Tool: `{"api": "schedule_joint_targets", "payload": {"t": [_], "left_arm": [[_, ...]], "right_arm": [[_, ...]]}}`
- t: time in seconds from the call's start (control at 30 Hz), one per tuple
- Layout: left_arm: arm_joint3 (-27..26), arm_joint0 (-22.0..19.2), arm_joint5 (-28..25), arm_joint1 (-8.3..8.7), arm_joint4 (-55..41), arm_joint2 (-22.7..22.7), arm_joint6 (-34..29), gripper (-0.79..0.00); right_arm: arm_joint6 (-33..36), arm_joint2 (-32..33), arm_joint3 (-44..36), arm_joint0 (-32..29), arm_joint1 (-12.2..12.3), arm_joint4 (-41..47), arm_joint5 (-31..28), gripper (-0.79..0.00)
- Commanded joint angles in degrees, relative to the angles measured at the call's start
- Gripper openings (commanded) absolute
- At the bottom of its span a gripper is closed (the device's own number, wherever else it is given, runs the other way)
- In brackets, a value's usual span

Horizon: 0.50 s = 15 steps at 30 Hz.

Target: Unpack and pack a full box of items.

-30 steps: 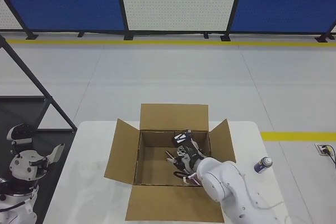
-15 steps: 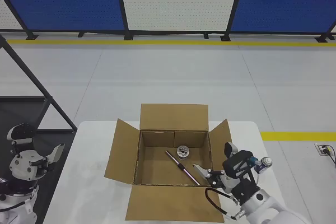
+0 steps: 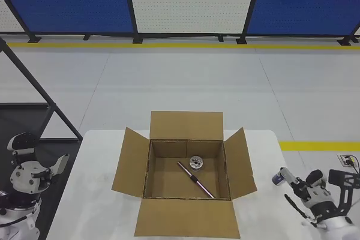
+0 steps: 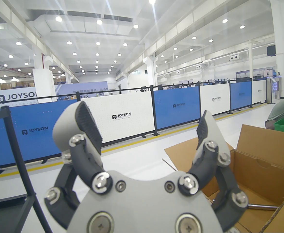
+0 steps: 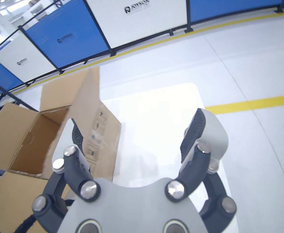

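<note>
The left gripper (image 4: 146, 132) sits farther from the robot than the right one, out past the left edge of the counter (image 3: 96, 198). Its fingers (image 4: 88, 127) are spread wide with nothing between them. From its wrist view, the box rises off to one side.

The right gripper (image 5: 137, 134) hangs over the counter's near right corner, to the right of the box. Its fingers are also wide apart and hold nothing. A small blue can (image 3: 278, 177) stands on the counter just beside one of these fingers. I cannot tell whether the finger touches the can.

The cardboard box (image 3: 186, 126) stands in the middle of the counter, between the two arms. It is open, with all four flaps folded outward. A thin metal rod (image 3: 195, 179) lies slantwise on the bottom of the box, running from near the middle toward the near right corner. A round metal part (image 3: 196, 161) lies flat a little farther back, close to the rear wall. It is near the rod's far end but apart from it.

Beyond the counter is a pale floor (image 3: 186, 78), crossed on the right by a yellow line (image 3: 324, 146). A row of blue and white barrier panels (image 3: 192, 15) stands at the far edge.
</note>
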Motion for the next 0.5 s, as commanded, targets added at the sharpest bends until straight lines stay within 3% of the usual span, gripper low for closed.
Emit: {"api": "schedule_joint_targets", "payload": {"t": [0.0,0.27,0.47], "left_arm": [[0.0,0.0,0.0,0.0,0.0,0.0,0.0,0.0],[0.0,0.0,0.0,0.0,0.0,0.0,0.0,0.0],[0.0,0.0,0.0,0.0,0.0,0.0,0.0,0.0]], "right_arm": [[2.9,-0.2,5.3,3.6,0.2,-0.3,2.7,0.0],[8.1,-0.2,23.5,14.1,1.1,0.9,0.8,0.0],[10.5,-0.2,26.3,15.4,1.4,0.6,-1.0,0.0]]}}
